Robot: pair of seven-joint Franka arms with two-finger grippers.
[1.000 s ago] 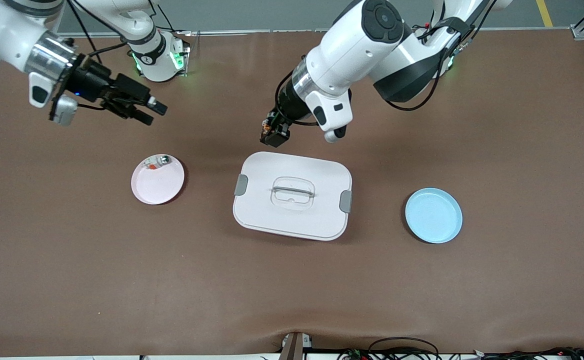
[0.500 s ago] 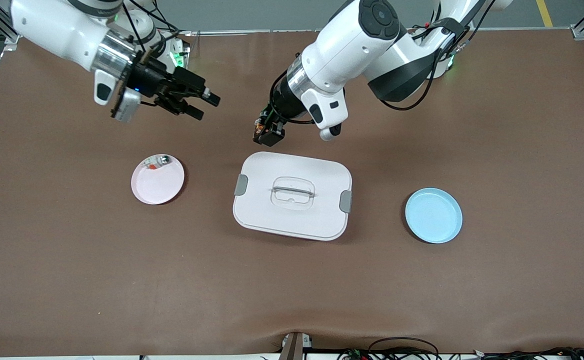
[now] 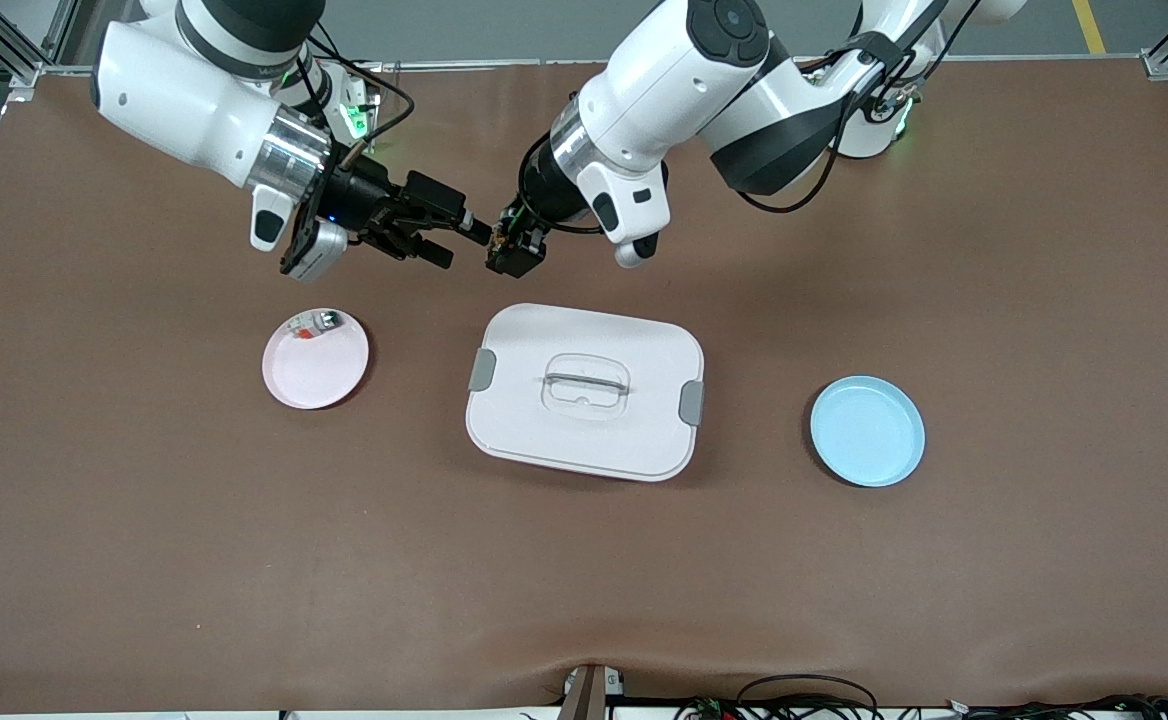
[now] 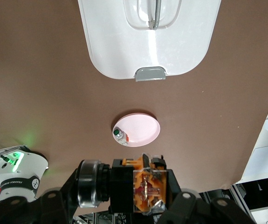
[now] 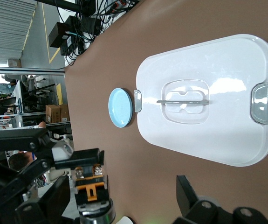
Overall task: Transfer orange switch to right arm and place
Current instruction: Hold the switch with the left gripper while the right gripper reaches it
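The left gripper [image 3: 506, 250] is clamped on the orange switch [image 3: 510, 243] and holds it up in the air, over the bare desk [image 3: 584, 560] just off the 11 o'clock corner of the white lidded box [image 3: 584, 392]. It looks tipped sideways so that the switch faces the other arm — a handover pose, I judge. The right gripper [image 3: 454, 238] hangs over the desk at the switch's 9 o'clock, jaws spread wide and nothing in them, lined up to take the part.

In the left wrist view the orange switch [image 4: 147, 185] is a small black block with an orange face and metal contacts. The pink plate [image 3: 316, 358], at the box's 9 o'clock, carries a small whitish part [image 3: 314, 324] — likely the drop-off spot. The blue plate [image 3: 867, 431] lies at the box's 3 o'clock.
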